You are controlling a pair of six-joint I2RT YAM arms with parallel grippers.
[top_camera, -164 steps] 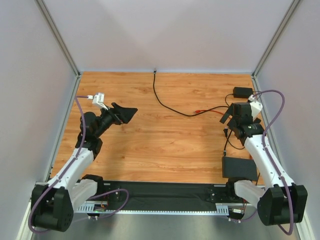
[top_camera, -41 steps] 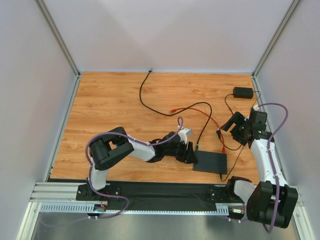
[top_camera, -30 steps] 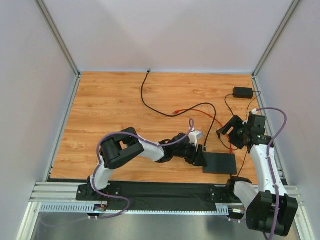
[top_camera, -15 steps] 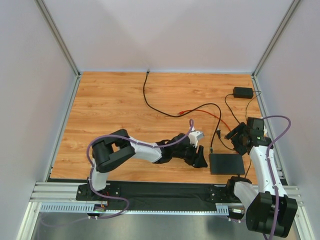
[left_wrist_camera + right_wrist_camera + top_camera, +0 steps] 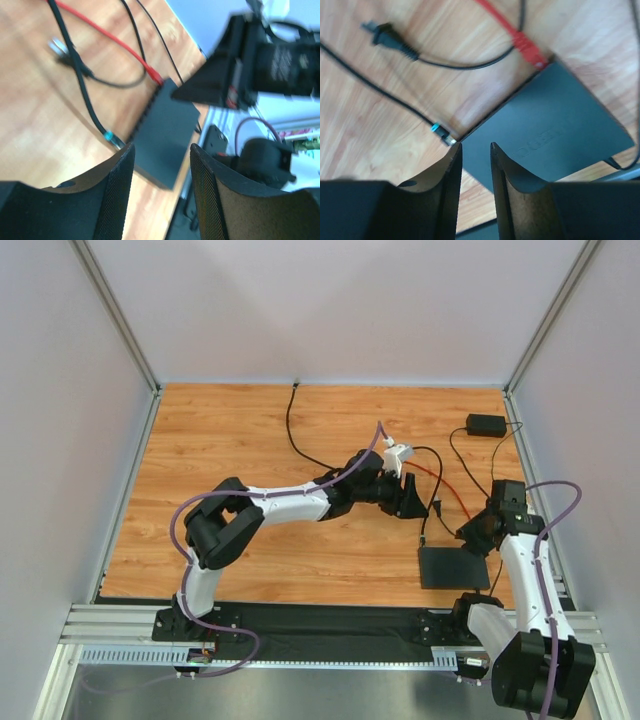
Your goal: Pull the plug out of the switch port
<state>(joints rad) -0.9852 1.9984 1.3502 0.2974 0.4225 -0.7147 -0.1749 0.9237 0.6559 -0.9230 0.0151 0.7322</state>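
The flat black box [image 5: 452, 568] holding the switch port lies at the near right of the table, also seen in the wrist views [image 5: 170, 117] [image 5: 560, 120]. A red plug [image 5: 530, 52] [image 5: 154, 76] on a red cable [image 5: 450, 498] meets its far edge near a corner. The tip of a black plug with a teal band [image 5: 440, 131] [image 5: 111, 138] [image 5: 423, 537] touches the box's left corner; whether it is seated I cannot tell. My right gripper [image 5: 475, 146] [image 5: 470, 537] hangs near the red plug, open by a narrow gap, holding nothing. My left gripper [image 5: 161, 150] [image 5: 412, 502] is open and empty, raised over the cables.
A small black adapter brick [image 5: 485, 425] sits at the back right, with a thin lead running toward the box. A two-prong mains plug [image 5: 382, 31] lies on the wood. A black cable [image 5: 290, 420] runs to the back wall. A black rail [image 5: 330, 625] borders the near edge.
My left gripper has lifted away from the box's left side toward the back. My right gripper has come down toward the box and its jaws have narrowed. The box has shifted slightly right.
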